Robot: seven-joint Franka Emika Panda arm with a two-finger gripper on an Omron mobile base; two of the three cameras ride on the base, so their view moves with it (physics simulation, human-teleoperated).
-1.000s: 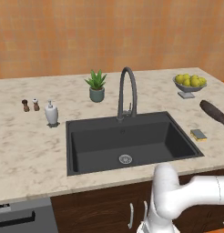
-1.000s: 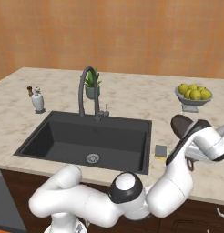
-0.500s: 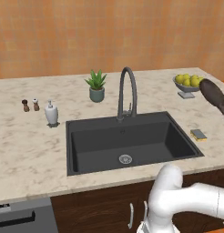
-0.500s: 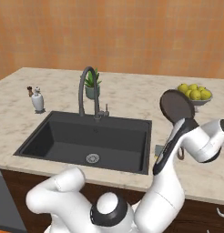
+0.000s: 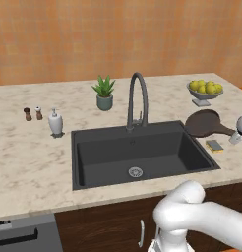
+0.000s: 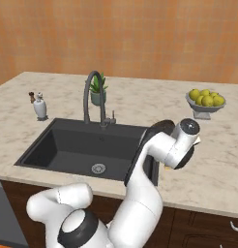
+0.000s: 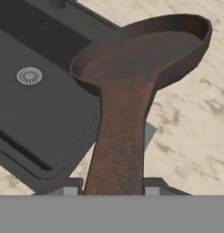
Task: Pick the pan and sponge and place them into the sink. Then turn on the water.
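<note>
got the pan (image 7: 141, 63) by its long handle, gripper (image 7: 114, 189) clamped on the near end with a finger on each side. held up in the air at the right rim of the sink (image 5: 142, 152), dish half over the basin corner, half over the counter (image 5: 34, 162). sponge (image 5: 214, 145) flat on the counter just right of the sink, under the handle. faucet (image 5: 136, 101) dry, no stream.

risk, just guessing: holding that far back on the handle could let the dish sag or twist in the grip. lowering too soon could clip the sink rim or knock the sponge. swinging far left could bump the faucet.
</note>
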